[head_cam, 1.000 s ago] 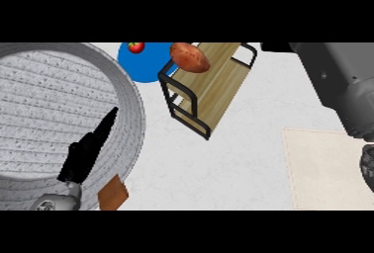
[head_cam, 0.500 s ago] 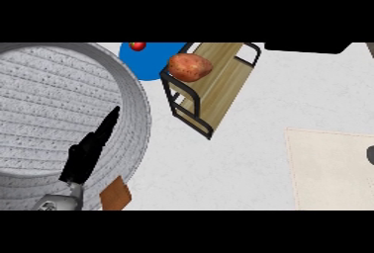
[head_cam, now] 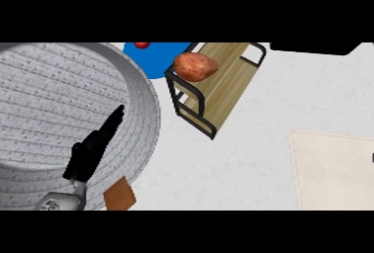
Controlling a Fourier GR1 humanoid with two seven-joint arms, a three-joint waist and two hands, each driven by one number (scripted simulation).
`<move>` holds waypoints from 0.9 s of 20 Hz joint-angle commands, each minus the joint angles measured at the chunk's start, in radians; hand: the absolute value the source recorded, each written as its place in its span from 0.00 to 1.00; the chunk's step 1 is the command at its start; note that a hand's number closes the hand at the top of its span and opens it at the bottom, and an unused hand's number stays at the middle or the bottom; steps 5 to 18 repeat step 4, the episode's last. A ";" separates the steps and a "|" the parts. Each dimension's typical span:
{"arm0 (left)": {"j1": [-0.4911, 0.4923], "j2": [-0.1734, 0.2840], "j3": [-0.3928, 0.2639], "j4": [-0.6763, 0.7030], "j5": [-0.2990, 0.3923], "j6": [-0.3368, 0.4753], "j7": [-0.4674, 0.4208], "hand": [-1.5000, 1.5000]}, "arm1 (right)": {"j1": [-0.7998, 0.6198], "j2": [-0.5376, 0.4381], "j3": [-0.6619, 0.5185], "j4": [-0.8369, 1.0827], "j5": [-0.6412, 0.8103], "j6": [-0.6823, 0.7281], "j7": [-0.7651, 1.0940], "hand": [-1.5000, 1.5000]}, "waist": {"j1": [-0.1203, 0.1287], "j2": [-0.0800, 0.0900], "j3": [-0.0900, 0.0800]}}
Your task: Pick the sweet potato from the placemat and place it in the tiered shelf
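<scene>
One hand (head_cam: pixel 91 150) visible, left, fingers straight, resting at lower left, holding nothing. Sweet potato (head_cam: pixel 195 66) now settled on shelf (head_cam: pixel 226 84) top tier, lower than before. Placemat (head_cam: pixel 332 168) bare; right hand gone. Placement looks done.

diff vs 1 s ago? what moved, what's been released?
The right arm has left the view. The sweet potato now lies on the tiered shelf top, held by nothing. View shifted slightly. Left hand unchanged, open over the grey round surface; placemat bare.
</scene>
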 commanded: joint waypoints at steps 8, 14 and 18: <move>0.013 0.000 -0.008 0.024 -0.002 -0.010 0.016 0.50 | 0.058 -0.041 0.036 -0.001 0.041 0.077 -0.064 0.00 | 0.011 0.004 -0.005; 0.013 0.000 -0.008 0.024 -0.002 -0.010 0.016 0.50 | 0.058 -0.041 0.036 -0.001 0.041 0.077 -0.064 0.00 | 0.011 0.004 -0.005; 0.013 0.000 -0.008 0.024 -0.002 -0.010 0.016 0.50 | 0.058 -0.041 0.036 -0.001 0.041 0.077 -0.064 0.00 | 0.011 0.004 -0.005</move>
